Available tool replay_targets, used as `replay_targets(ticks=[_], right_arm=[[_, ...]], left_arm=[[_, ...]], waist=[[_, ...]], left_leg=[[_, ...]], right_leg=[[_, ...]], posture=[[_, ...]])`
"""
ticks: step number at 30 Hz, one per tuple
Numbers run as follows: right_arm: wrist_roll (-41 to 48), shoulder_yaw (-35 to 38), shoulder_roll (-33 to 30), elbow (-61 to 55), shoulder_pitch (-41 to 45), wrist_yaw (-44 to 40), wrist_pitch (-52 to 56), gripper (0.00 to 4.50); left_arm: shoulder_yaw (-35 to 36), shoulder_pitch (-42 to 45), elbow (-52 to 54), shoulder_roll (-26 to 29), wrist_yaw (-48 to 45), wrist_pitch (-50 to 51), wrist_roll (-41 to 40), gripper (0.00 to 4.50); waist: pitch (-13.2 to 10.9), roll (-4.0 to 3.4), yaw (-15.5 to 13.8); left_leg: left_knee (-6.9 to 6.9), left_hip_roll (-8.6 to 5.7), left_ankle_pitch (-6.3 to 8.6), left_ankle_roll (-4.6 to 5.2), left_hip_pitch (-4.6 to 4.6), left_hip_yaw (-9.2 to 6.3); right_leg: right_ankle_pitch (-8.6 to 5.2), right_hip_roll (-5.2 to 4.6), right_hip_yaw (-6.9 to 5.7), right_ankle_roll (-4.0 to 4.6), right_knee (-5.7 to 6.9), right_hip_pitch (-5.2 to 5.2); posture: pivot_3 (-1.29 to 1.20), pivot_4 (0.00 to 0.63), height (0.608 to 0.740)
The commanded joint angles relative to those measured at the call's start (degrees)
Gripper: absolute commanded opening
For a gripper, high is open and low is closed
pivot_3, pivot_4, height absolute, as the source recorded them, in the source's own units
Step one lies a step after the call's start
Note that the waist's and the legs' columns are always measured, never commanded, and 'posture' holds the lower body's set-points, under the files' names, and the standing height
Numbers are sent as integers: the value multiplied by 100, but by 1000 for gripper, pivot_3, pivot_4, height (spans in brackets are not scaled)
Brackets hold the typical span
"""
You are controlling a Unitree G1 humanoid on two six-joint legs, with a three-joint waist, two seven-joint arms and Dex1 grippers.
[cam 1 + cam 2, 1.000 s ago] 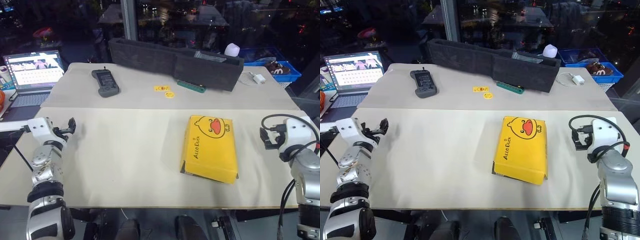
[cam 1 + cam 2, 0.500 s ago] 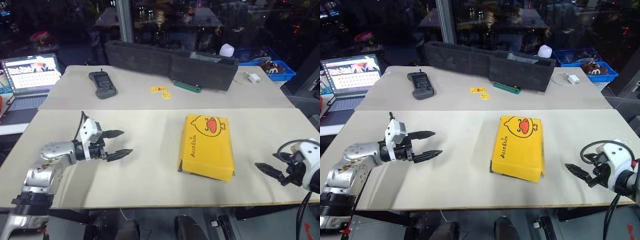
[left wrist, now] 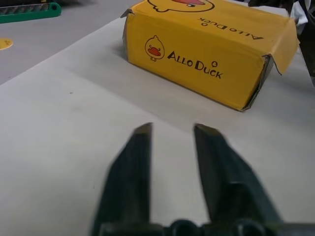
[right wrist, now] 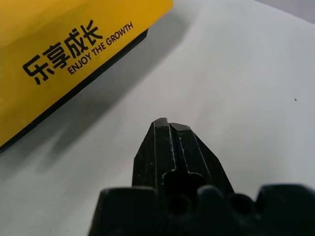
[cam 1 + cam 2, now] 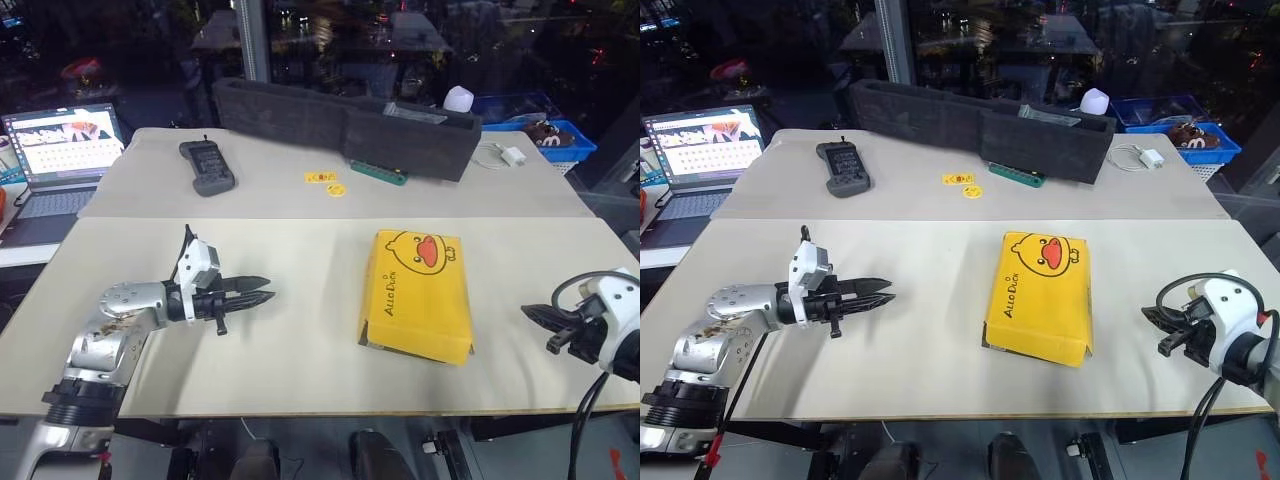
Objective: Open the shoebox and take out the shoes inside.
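The shoebox lies shut on the near table, its yellow lid with the duck face up. The shoes are hidden. My left gripper hovers low over the table well to the left of the box and points at it. Its fingers stand a narrow gap apart with nothing between them. My right gripper is just right of the box's near right corner and apart from it. It points at the box's side, and its fingers are pressed together on nothing.
A long dark grey tray stands across the far table. A black handheld device, yellow stickers and a green strip lie in front of it. A laptop sits far left, a blue basket far right.
The left arm came in from the table's side, low over it, and the right arm stayed near the right edge. The left fingers narrowed from wide open and edged towards the box. The right fingers closed.
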State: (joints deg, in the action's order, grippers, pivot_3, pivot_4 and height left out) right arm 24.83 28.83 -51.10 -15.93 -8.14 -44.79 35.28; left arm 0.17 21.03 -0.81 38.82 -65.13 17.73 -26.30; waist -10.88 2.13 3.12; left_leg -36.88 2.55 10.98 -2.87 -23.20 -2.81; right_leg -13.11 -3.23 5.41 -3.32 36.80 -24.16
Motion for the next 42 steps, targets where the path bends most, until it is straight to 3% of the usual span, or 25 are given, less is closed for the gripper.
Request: replay_targets(ticks=[1,8,15,19,27,33,37,42], right_arm=[[-211,-428,-123,-339,104,86,31,0],[-693,-1624,-198,-490,730,162,-17,0],[-1021,-2397,-111,-494,1271,119,-57,0],[-1037,-3010,296,-424,2134,49,-4,0],[-1629,-3944,893,167,3308,-139,-231,0],[-1887,-4729,1925,635,4223,-362,-383,0],[-1980,-4904,2186,685,4277,-504,-445,0],[-2015,-4915,2264,736,4249,-576,-497,0]], left_arm=[[-553,328,-197,-374,115,-388,540,129],[-1601,1272,-1656,-1610,1,-1265,1422,129],[-1880,2161,-2891,-2477,16,-1969,1889,129],[-1894,2504,-3302,-2810,-50,-2168,1990,129],[-1532,2158,-2600,-2297,-329,-1936,1875,129],[-870,847,-973,-1056,-301,-1139,1592,129],[-399,138,-124,-479,-195,-542,1267,129],[-96,-249,98,-112,-50,-394,1264,129]], waist=[[0,0,-29],[0,0,-63],[0,1,-62],[0,1,12],[0,-1,106],[0,-2,222],[0,-2,238],[0,-2,98]], left_leg=[[-1,-1,0,0,1,0],[-4,-5,0,0,-15,-3],[-10,-10,0,0,-19,-6],[-9,-8,0,1,-10,-6],[-7,-9,-2,3,-17,-8],[-1,5,-2,3,0,-12],[3,15,-2,4,2,-15],[0,15,-2,3,0,-15]], right_leg=[[0,0,0,0,0,2],[4,1,2,-6,-4,-8],[5,-1,3,-9,-7,-6],[6,3,6,-10,-2,-2],[12,3,10,-13,-2,-11],[12,17,11,-6,19,-13],[7,23,7,1,25,-14],[6,21,0,3,24,-13]], posture=[[0,150,715],[0,150,715],[0,150,715],[0,150,715],[0,150,715],[0,150,715],[0,150,715],[0,150,715]])
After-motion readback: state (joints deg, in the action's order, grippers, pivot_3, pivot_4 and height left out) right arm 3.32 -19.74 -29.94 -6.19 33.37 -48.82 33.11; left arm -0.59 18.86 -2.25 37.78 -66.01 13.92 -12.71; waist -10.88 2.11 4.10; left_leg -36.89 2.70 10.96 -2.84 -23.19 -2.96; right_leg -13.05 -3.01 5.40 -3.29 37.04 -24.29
